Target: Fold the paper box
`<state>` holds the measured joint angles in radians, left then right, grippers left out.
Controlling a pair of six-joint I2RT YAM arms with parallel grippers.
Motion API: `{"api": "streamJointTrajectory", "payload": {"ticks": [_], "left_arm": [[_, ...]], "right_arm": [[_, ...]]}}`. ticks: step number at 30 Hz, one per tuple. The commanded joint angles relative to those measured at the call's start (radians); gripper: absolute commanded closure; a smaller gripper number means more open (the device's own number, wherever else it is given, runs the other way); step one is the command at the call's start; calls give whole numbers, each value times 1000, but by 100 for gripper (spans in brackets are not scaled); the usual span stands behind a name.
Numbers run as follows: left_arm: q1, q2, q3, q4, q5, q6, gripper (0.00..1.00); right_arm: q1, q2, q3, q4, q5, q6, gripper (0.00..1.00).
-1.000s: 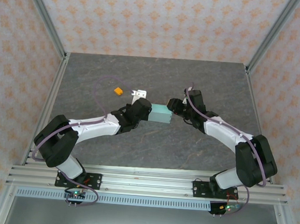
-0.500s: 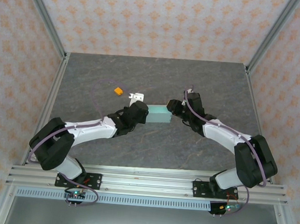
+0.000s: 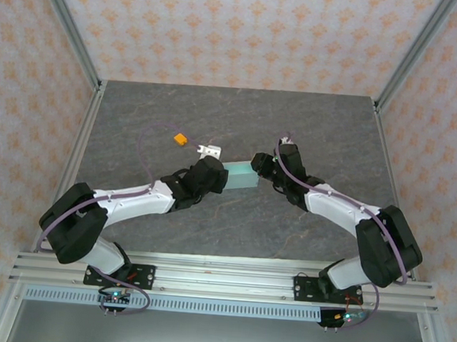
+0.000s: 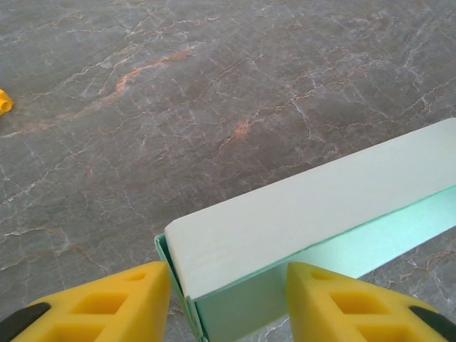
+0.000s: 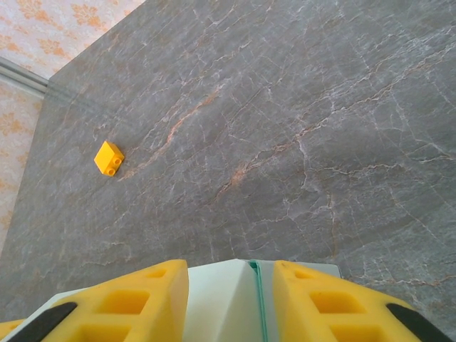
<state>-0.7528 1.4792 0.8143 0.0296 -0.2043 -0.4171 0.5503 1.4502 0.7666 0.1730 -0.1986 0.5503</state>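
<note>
Two claws meet at the middle of the top frame, where the left claw [image 4: 228, 306] opens at one end and the right claw [image 5: 231, 299] grips the other end of the mint-green paper box [image 3: 241, 174] over the grey counter [image 3: 311, 130], near a small orange block [image 3: 181, 140].

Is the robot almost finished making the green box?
Nearly! The paper box already looks like a closed rectangle, not a flat sheet. Now the left jaws open at one end and the right jaws pinch the other. I can't see whether the end flaps are tucked; that may be left.
</note>
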Motion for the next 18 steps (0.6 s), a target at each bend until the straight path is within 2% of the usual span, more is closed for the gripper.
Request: {"api": "streamJointTrajectory", "payload": {"ticks": [1, 5, 9, 13, 18], "left_arm": [[-9, -49, -19, -29, 51, 22, 46], [-8, -97, -40, -27, 72, 24, 32], [-4, -139, -40, -50, 76, 23, 24], [17, -182, -43, -54, 98, 3, 19], [92, -200, -30, -66, 171, -84, 19]], "right_arm": [[21, 35, -37, -174, 28, -9, 65], [23, 26, -35, -183, 39, -13, 65], [25, 9, -40, -192, 56, -18, 65], [25, 1, -39, -200, 62, -23, 65], [25, -2, -38, -202, 62, -25, 66]]}}
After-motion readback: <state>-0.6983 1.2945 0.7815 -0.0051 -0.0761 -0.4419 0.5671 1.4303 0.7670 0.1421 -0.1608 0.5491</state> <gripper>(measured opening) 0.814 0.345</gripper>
